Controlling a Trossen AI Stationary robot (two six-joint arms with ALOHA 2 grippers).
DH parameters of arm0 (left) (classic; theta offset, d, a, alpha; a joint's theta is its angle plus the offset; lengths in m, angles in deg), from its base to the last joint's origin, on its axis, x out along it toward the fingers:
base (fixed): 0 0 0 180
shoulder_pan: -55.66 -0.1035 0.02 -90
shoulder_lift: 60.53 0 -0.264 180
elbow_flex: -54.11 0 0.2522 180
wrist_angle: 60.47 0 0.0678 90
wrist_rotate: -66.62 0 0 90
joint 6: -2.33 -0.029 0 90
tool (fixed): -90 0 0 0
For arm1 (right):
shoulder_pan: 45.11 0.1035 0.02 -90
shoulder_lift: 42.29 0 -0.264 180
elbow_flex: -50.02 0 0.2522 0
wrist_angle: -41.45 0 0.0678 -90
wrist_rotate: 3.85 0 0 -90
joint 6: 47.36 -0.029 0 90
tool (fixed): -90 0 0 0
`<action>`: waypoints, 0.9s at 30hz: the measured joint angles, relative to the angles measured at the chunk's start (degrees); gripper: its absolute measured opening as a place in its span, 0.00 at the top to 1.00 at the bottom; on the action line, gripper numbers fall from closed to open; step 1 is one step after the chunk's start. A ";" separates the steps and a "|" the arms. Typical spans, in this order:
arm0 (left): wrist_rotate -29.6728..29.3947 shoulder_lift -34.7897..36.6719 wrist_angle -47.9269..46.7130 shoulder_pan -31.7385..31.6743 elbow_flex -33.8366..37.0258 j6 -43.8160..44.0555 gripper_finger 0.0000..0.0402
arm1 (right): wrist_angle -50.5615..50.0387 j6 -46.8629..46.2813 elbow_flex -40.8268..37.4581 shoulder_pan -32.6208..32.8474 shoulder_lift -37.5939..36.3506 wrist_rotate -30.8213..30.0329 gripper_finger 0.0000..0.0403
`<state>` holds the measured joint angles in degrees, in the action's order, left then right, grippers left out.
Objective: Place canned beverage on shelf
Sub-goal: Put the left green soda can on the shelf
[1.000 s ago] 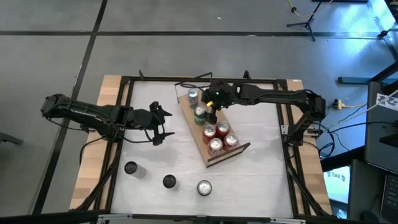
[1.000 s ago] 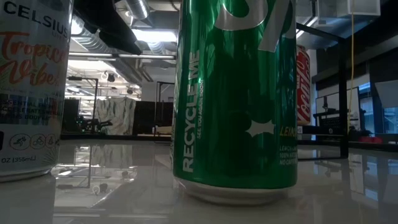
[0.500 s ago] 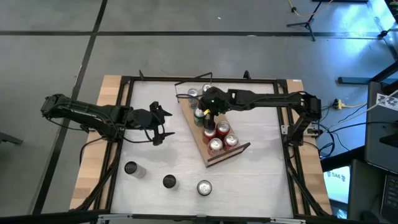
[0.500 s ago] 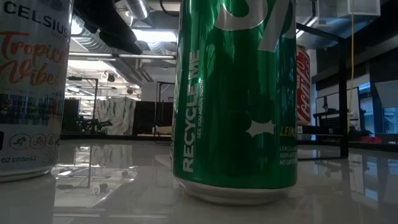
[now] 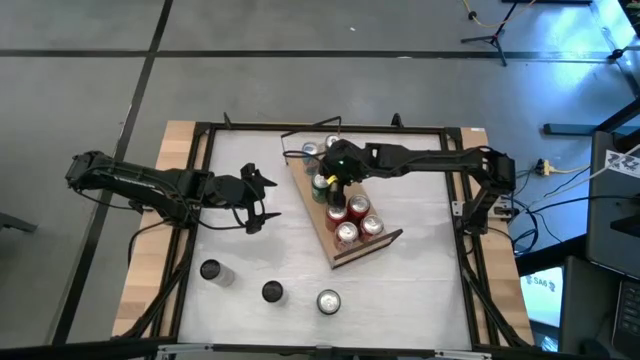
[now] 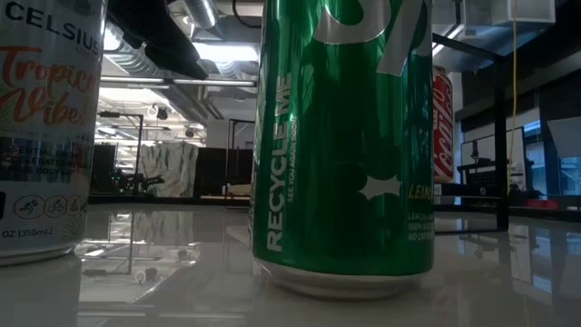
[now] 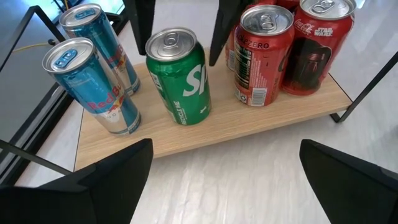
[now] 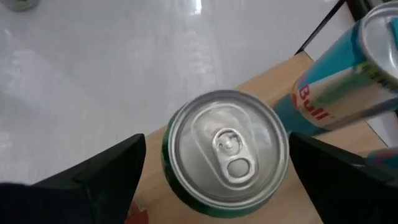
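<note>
Green can (image 7: 180,74) stands upright on the shelf (image 7: 205,134), directly beneath the right hand (image 8: 224,155), whose two fingers sit spread on either side of its lid without touching it. Judgement: the can looks about to be grasped, the fingers wide so they clear the rim on the way down.

Just beside the right hand, on the wire-frame end of the shelf, stand two blue cans (image 7: 93,68), upright side by side. On its other side, toward the rimmed end, red cans (image 7: 283,46) cluster tight together. The green can fills the gap between the two groups, which fits a row being built along the board.

Left hand (image 5: 255,205) hangs over bare tabletop (image 5: 290,250), well apart from the right hand, fingers spread and empty, pointed at the shelf as if waiting.

Far from both hands, near the tabletop's front edge, three more cans (image 5: 270,291) stand unshelved; one is green, one white with lettering. Judgement: the task is partway through, these three remaining.
</note>
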<state>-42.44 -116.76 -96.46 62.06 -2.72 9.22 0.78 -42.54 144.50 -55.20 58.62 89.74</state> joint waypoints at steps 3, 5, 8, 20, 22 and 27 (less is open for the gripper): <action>-0.01 0.00 0.00 -0.01 0.00 0.00 0.02 | 0.60 0.02 0.05 -0.02 0.25 0.00 0.04; -0.02 0.00 -0.01 0.01 -0.01 0.00 0.02 | 0.31 0.00 0.03 -0.07 0.48 0.00 0.04; -0.02 0.00 -0.01 0.02 0.00 0.00 0.02 | 0.82 0.00 0.03 -0.04 1.10 0.00 0.04; -0.01 0.00 -0.01 -0.01 0.00 -0.01 0.02 | 1.39 -0.01 0.05 -0.04 2.11 0.52 0.17; 0.01 0.00 -0.01 0.01 0.00 0.00 0.02 | 1.41 -0.01 0.05 -0.04 2.11 0.50 0.22; 0.01 0.00 -0.01 -0.01 0.00 0.00 0.02 | 1.32 -0.02 0.05 -0.04 1.86 0.52 0.28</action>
<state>-42.43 -116.76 -96.47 62.05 -2.72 9.22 2.11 -42.56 144.55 -55.24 60.48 90.26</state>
